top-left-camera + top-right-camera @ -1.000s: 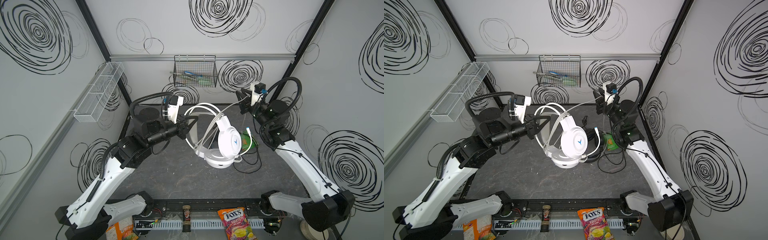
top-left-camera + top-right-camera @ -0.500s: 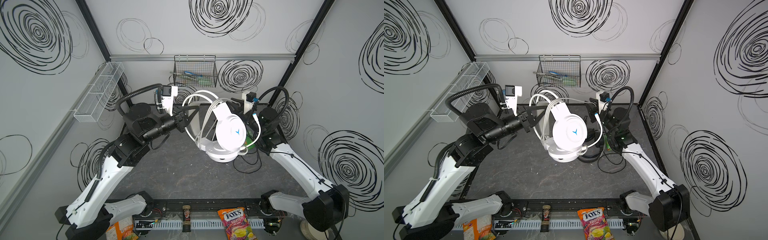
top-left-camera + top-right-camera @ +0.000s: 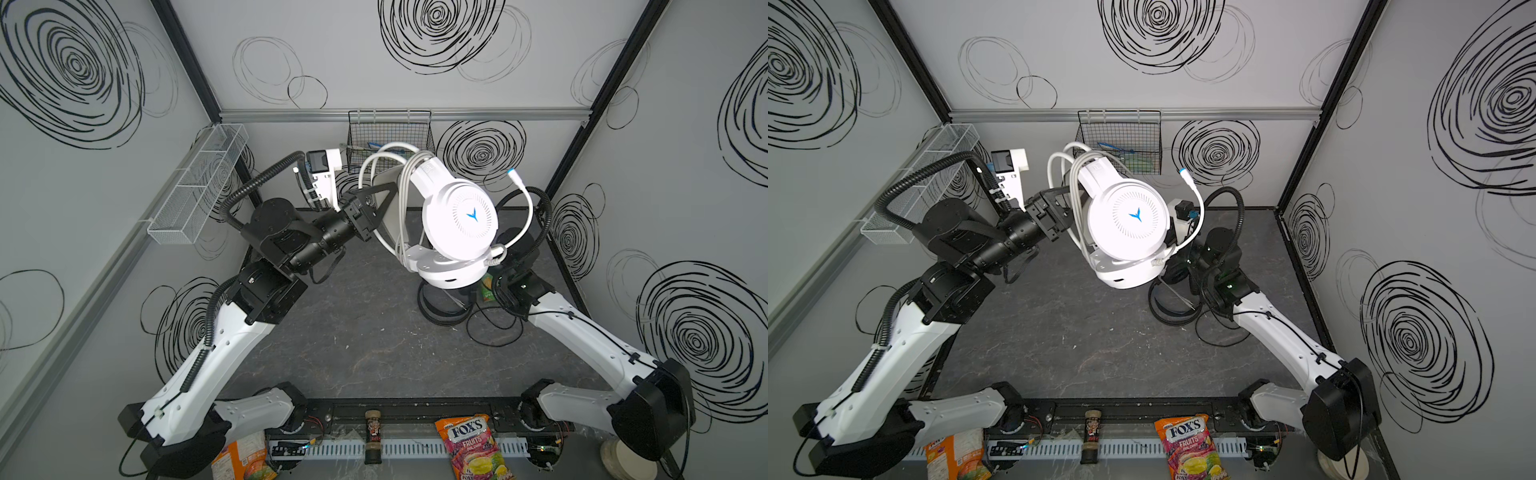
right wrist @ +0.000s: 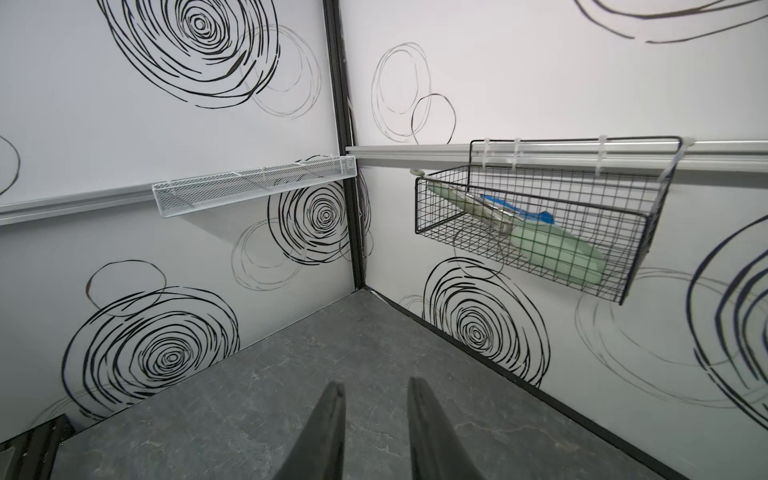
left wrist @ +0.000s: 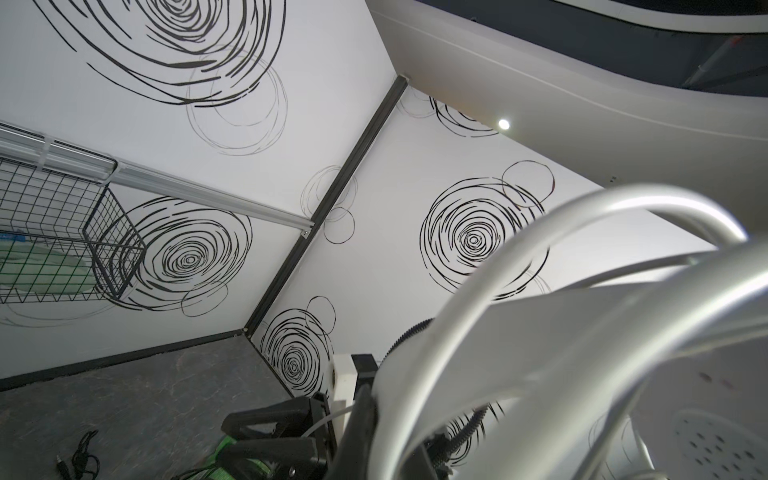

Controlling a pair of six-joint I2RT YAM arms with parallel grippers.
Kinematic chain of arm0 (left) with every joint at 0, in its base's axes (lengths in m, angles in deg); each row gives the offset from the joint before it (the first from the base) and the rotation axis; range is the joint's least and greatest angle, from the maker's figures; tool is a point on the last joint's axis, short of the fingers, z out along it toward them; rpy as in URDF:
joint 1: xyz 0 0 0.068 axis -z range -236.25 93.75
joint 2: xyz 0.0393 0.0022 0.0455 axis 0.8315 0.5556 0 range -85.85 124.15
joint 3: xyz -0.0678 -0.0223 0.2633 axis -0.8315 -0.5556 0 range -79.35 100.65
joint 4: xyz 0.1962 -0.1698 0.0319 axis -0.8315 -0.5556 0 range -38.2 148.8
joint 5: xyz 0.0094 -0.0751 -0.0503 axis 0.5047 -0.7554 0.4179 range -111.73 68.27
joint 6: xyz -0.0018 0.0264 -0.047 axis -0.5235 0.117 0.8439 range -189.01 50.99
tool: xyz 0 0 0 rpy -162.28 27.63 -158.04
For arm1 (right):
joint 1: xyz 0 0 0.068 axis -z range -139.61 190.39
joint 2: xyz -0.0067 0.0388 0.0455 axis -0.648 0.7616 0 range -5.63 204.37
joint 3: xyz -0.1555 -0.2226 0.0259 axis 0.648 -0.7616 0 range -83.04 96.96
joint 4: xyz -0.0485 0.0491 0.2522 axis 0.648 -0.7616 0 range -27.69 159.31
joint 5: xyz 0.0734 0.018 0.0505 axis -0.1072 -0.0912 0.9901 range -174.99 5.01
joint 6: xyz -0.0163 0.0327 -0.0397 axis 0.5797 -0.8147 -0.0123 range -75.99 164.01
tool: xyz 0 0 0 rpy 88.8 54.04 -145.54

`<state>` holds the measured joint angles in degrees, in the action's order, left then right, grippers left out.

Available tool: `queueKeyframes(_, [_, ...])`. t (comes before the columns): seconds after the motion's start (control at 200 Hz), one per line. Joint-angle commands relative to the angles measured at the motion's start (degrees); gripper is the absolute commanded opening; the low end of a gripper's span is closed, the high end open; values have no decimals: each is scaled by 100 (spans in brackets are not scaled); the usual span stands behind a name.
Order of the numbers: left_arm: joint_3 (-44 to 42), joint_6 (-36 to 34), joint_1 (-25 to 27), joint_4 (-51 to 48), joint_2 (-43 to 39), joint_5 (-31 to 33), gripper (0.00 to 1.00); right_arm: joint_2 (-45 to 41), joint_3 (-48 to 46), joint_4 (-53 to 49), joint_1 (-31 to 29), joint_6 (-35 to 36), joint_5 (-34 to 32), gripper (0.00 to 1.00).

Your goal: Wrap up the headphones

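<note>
Currently the left gripper [image 3: 387, 196] is fully closed on the headband of the white headset [image 3: 459, 216] and carries it clear of the table [image 3: 353, 345]. The headset hangs above the far half of the table, right of its middle. The cup bearing the blue logo is turned toward the top cameras, and the second cup sits below it.

The white cable [image 3: 401, 216] runs in several loops around the headband, just beside the gripper's fingers. The left wrist view shows these loops and the band at close range. The headset's blue-tipped microphone boom stands free in the air beyond the upper cup, on the side of the right arm.

The right gripper [image 4: 376, 432] is hidden behind the headset in both top views. The right wrist view shows its two fingers a little apart, with nothing between them, above bare table.

The black headset [image 3: 428, 313] lies on the table just right of its middle, partly beneath the raised white one. Its black cable [image 3: 494, 345] trails loosely beside it toward the near edge. A wire basket [image 3: 390, 137] hangs on the back wall.
</note>
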<state>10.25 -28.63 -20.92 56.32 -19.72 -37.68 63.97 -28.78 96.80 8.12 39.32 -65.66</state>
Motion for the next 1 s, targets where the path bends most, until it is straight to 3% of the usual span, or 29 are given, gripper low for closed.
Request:
queueKeyframes(0.0, [443,404,-76,917,45,333,0,19,-103,226,-90,-85,117,26])
queueKeyframes(0.43, [590,573,-301,662,48,1519,0,58,-295,79,-615,170,268,21])
queueKeyframes(0.795, [550,871,-741,531,46,1608,0,-15,-367,-217,-959,459,651,10])
queueKeyframes(0.891, [821,741,-742,208,149,1612,0,9,-366,-189,-1028,460,679,12])
queueKeyframes(0.996, [866,704,-746,118,139,1611,0,35,-348,-100,-1053,451,618,25])
